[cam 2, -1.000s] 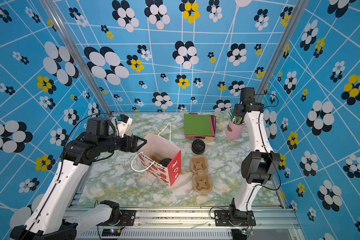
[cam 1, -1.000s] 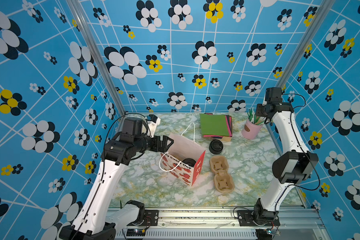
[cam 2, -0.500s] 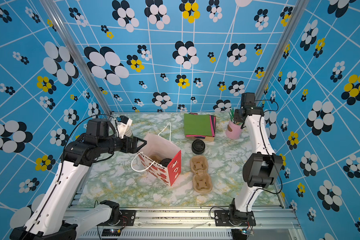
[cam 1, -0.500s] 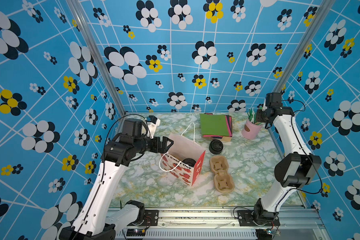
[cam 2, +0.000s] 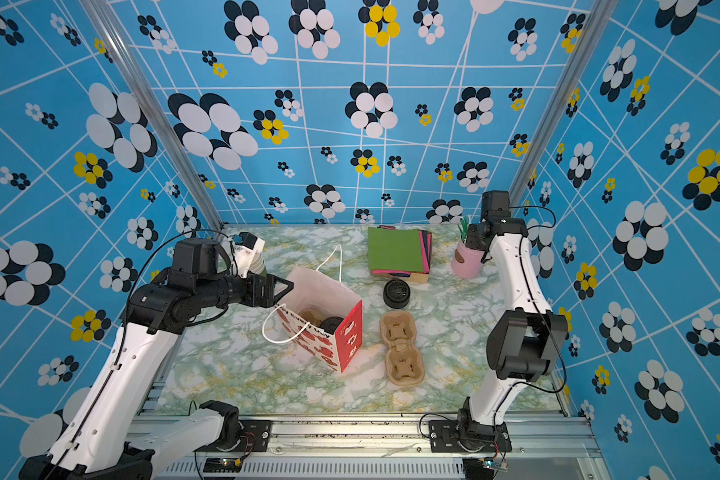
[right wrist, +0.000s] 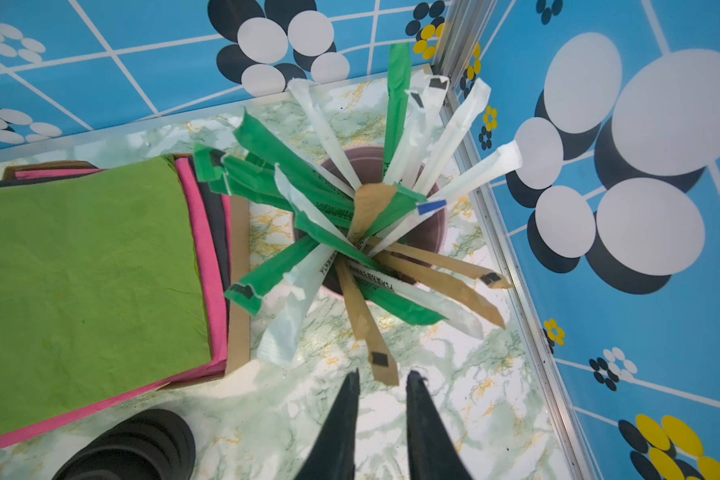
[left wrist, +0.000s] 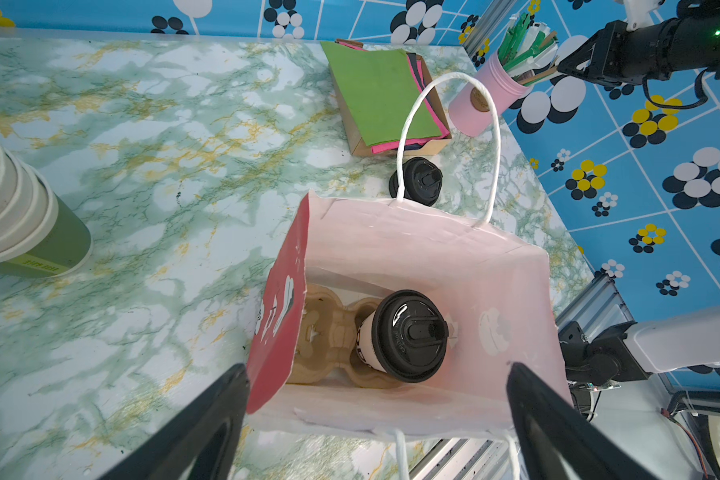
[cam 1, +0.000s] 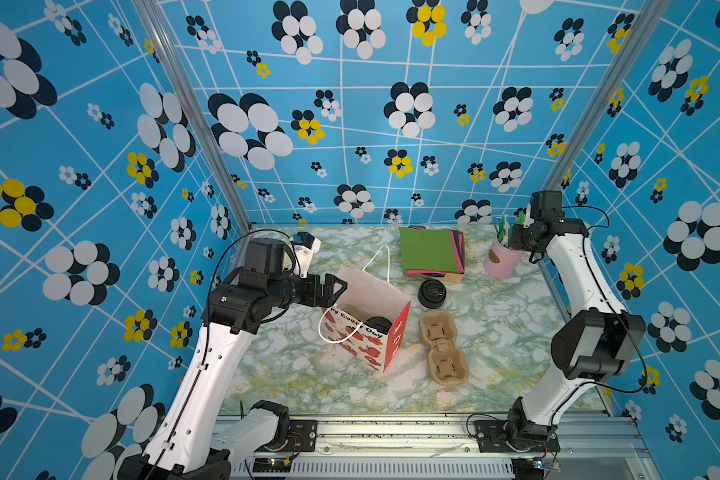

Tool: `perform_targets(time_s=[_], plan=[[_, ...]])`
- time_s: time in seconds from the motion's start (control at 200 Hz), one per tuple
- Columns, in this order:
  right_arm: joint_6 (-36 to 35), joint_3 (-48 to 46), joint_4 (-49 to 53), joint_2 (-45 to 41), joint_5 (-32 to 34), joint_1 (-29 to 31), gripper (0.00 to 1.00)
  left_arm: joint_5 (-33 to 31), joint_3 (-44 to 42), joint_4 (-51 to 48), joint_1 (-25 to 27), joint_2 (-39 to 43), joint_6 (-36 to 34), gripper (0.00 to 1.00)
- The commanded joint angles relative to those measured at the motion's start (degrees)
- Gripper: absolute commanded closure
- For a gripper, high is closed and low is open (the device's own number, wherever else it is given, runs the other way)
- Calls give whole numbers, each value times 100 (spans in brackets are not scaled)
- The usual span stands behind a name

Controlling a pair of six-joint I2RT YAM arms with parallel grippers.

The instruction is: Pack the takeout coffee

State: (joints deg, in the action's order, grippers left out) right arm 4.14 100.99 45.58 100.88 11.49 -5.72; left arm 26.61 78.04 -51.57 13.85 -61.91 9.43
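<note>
Standing inside the bag [left wrist: 412,249], takeout coffee [left wrist: 408,334] lies below left gripper [left wrist: 377,370].

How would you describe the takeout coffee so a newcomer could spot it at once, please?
Find the red-and-white paper bag mid-table. Inside, in a pulp carrier, sits the takeout coffee: the only white cup wearing a black lid, unlike the bare lid stack outside.

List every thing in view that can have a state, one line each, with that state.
takeout coffee: lidded, seated in the bag's carrier
paper bag: standing, mouth open
carrier in bag: one well filled, one empty
carrier on table: empty
cup stack: nested, lidless
pink cup: upright, holding wrapped sticks
left gripper: open, empty
right gripper: narrow gap at a brown stick tip, grip unclear
</note>
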Motion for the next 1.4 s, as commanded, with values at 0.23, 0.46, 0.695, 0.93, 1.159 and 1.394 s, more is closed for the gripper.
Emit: perform_targets(time_s=[0.23, 0.46, 0.695, 0.93, 1.159, 1.394], plan=[[52, 158, -85, 187, -138, -35, 84, 81, -136, 117, -62, 80, 15, 2], [-27, 217, -128, 283, -180, -36, 87, 81, -140, 139, -59, 48, 24, 2], [-154, 246, -136, 294, -166, -36, 93, 116, -136, 174, -58, 20, 50, 2], [-222, 262, -146, 80, -242, -38, 100, 125, -114, 183, -58, 21, 73, 2], [-285, 229, -51, -306, -202, -39, 100, 151, -56, 188, -60, 49, 85, 2], [-376, 88, 84, -719, -200, -35, 100, 191, -50, 191, -57, 90, 146, 2]])
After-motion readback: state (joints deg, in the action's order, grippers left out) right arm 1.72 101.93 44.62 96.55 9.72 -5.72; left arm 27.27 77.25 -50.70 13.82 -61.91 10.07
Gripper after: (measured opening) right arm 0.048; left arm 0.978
